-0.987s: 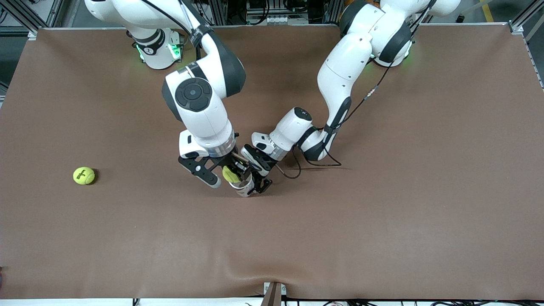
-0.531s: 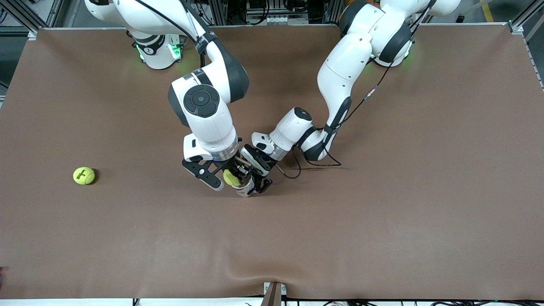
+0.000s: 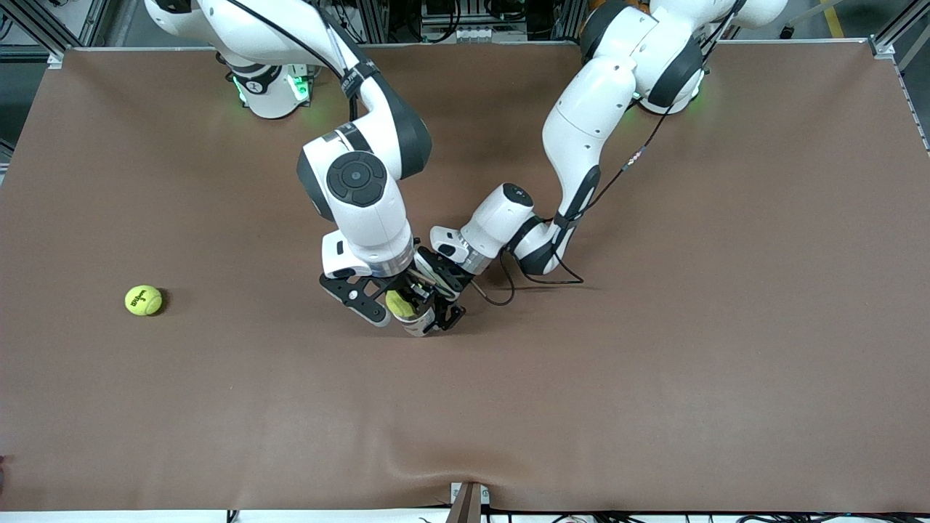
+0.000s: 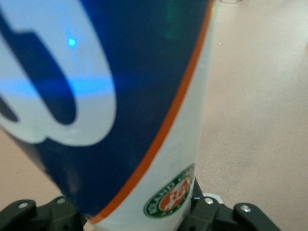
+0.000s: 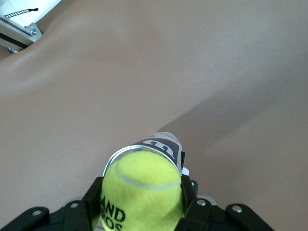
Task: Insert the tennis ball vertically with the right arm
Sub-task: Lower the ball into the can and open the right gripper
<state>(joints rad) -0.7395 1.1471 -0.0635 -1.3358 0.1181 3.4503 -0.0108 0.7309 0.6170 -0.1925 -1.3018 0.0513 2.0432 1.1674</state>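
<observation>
My right gripper is shut on a yellow tennis ball and holds it just over the open mouth of a tennis ball can. In the right wrist view the ball sits between the black fingers, with the can's rim right under it. My left gripper is shut on the can and holds it upright on the table. In the left wrist view the can is blue and white with an orange stripe, and it fills the space between the left gripper's jaws.
A second yellow tennis ball lies on the brown table toward the right arm's end. The two wrists are close together above the can. A black cable loops on the table under the left wrist.
My right gripper has carried the ball a little toward the can and now holds it over the can's mouth. The left gripper and the can have not moved.
</observation>
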